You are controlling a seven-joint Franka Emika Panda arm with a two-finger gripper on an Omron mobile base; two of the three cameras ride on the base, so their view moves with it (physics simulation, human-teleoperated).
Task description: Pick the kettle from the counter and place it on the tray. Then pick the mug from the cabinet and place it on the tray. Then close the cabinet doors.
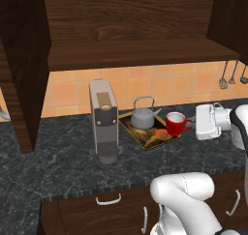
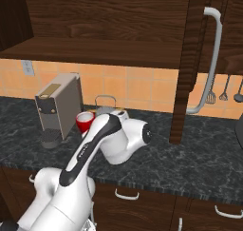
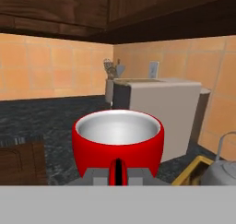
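Mug [image 3: 118, 142] gripped by handle in claw [image 3: 118, 172], above tray [image 1: 127, 124] edge.

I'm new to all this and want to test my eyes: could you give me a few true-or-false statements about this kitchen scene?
1. The kettle sits on the tray. True.
2. The gripper is open and holds nothing. False: it is shut on the mug by its handle.
3. The cabinet doors are closed. False: they stand open, and the shelf is bare.
4. The mug is red with a white inside. True.
5. The coffee machine stands on the tray. False: it stands on the counter beside the tray.
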